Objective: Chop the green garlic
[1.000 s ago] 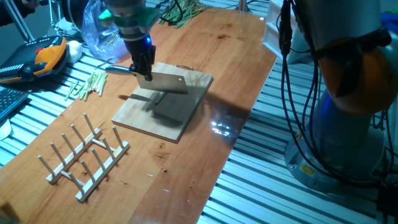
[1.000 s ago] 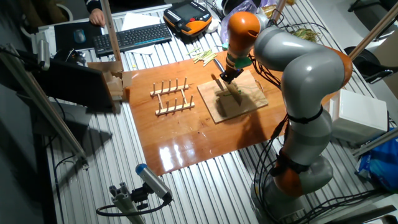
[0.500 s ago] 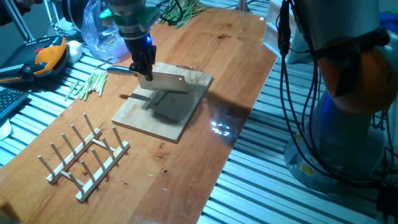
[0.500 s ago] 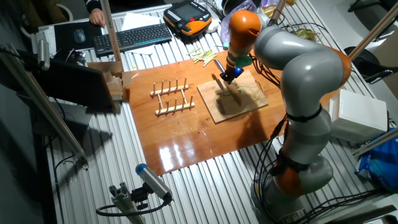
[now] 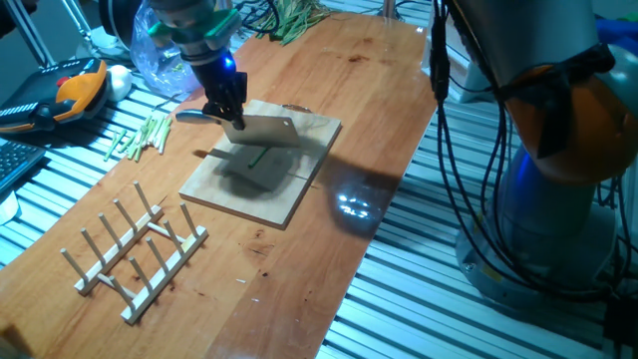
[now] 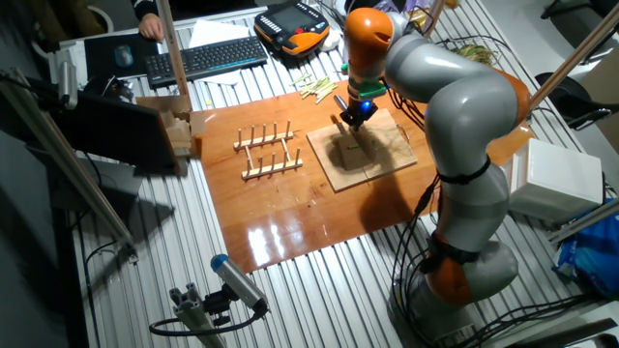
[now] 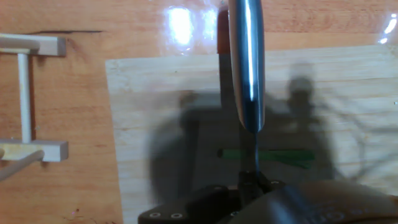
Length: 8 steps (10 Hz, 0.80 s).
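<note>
A light wooden cutting board (image 5: 282, 199) lies on the brown table. The green garlic (image 5: 261, 157), one thin bright-green stalk, rests near the board's middle, and in the hand view the green garlic (image 7: 278, 156) lies crosswise under the blade. My gripper (image 5: 227, 106) is shut on a cleaver's blade, next to its shiny handle (image 7: 245, 62). The wide blade (image 5: 267, 130) hangs edge-down just above the stalk, and I cannot tell whether it touches. From the other side my gripper (image 6: 352, 111) hovers over the board (image 6: 379, 164), where the stalk is just visible.
A wooden peg rack (image 5: 135, 249) stands near the board's front left. Pale stalk sticks (image 5: 142, 134) lie at the left, with a plastic bag (image 5: 159, 55) and leafy greens (image 5: 294, 16) behind. An orange pendant (image 5: 75, 90) and a keyboard (image 6: 203, 58) sit off the table.
The gripper and cleaver have turned slightly. The arm's upper links have swung. The stalk now shows more in front of the blade.
</note>
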Motion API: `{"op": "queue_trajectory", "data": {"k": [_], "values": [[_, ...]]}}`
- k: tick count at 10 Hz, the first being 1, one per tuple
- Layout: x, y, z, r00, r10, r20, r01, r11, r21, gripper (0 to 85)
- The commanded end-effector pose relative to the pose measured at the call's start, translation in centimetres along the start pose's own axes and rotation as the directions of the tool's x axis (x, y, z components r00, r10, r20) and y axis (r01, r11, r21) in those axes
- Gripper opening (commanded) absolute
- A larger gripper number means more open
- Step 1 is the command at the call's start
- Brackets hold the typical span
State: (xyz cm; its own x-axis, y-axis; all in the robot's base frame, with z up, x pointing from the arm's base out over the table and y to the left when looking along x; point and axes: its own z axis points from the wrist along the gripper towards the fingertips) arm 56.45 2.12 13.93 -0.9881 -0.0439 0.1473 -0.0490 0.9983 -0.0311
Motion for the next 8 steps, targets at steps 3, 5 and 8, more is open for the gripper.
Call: {"op": "queue_trajectory", "data": {"k": [3,5,8], "values": [[0.6,0.0,0.2,1.0,0.009,0.025,-0.01,1.0,0.015,0.0],[0.7,0.0,1.0,0.999,0.008,0.037,-0.009,1.0,0.023,0.0],[1.3,0.2,2.9,0.998,0.012,0.054,-0.013,1.0,0.014,0.0]]}}
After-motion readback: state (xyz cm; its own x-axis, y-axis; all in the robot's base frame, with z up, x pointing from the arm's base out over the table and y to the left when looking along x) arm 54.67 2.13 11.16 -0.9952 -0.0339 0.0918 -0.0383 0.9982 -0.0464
